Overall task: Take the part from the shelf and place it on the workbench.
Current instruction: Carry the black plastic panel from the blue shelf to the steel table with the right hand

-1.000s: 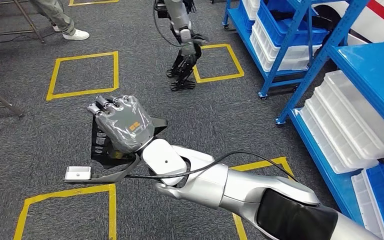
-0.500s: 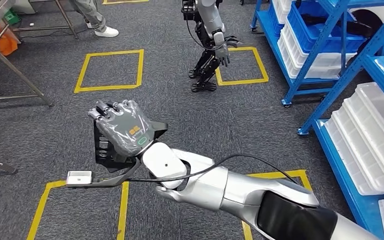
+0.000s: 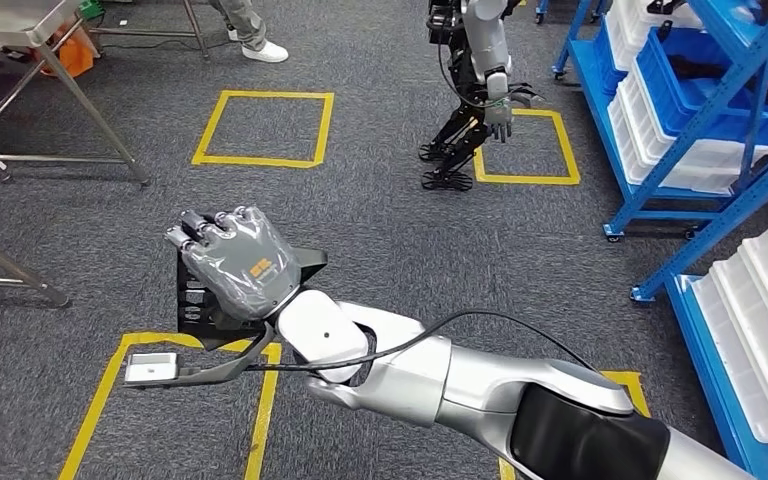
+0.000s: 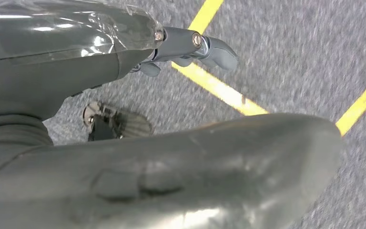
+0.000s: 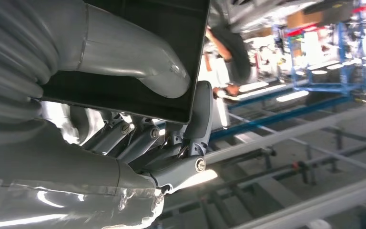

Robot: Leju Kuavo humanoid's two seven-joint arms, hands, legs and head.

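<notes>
The part (image 3: pixel 198 298) is a flat black piece, and my right hand (image 3: pixel 232 262) grips it in front of me over the grey carpet, fingers curled over its far edge. In the right wrist view the thumb lies across the black part (image 5: pixel 138 52) with the fingers (image 5: pixel 171 148) under it. My left hand (image 4: pixel 76 71) hangs above the floor holding nothing, its fingers (image 4: pixel 195 45) stretched out apart from the thumb. The steel workbench (image 3: pixel 15 35) stands at the far left. The blue shelf (image 3: pixel 705 120) with white and blue bins is on the right.
Another humanoid robot (image 3: pixel 475 90) stands ahead beside the shelf. A person's legs (image 3: pixel 250 30) are near the workbench at the top. Yellow taped squares (image 3: pixel 260 128) mark the carpet. White bins (image 3: pixel 760 320) fill the low shelf at my right.
The whole view has swung left: the shelf slid toward the right edge and the workbench came in at the left. My right hand still holds the part in the same pose.
</notes>
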